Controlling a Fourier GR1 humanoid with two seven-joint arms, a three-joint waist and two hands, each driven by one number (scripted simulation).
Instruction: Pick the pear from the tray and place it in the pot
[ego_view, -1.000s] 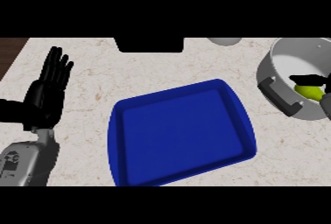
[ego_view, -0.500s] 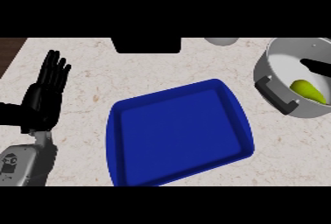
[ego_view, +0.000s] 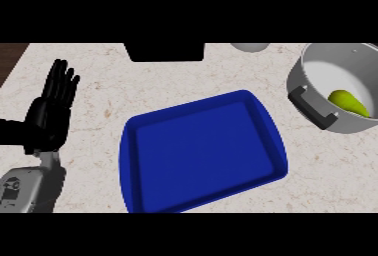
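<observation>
A yellow-green pear (ego_view: 348, 101) lies inside the grey pot (ego_view: 314, 70) at the right edge of the counter; the pot has a black handle (ego_view: 311, 108) on its near left side. The blue tray (ego_view: 203, 152) sits in the middle of the counter with nothing in it. My left hand (ego_view: 50, 114) rests at the left edge, open with fingers straight and pointing up, well apart from the tray. My right hand does not show in the head view.
A black object (ego_view: 165, 51) stands at the counter's far edge, and a pale round object (ego_view: 249, 47) sits to its right. The counter's left edge meets dark wood (ego_view: 11, 57) at the top left.
The right hand, which was over the pot beside the pear, has withdrawn out of view to the right. The pear stays in the pot. The left hand has not moved.
</observation>
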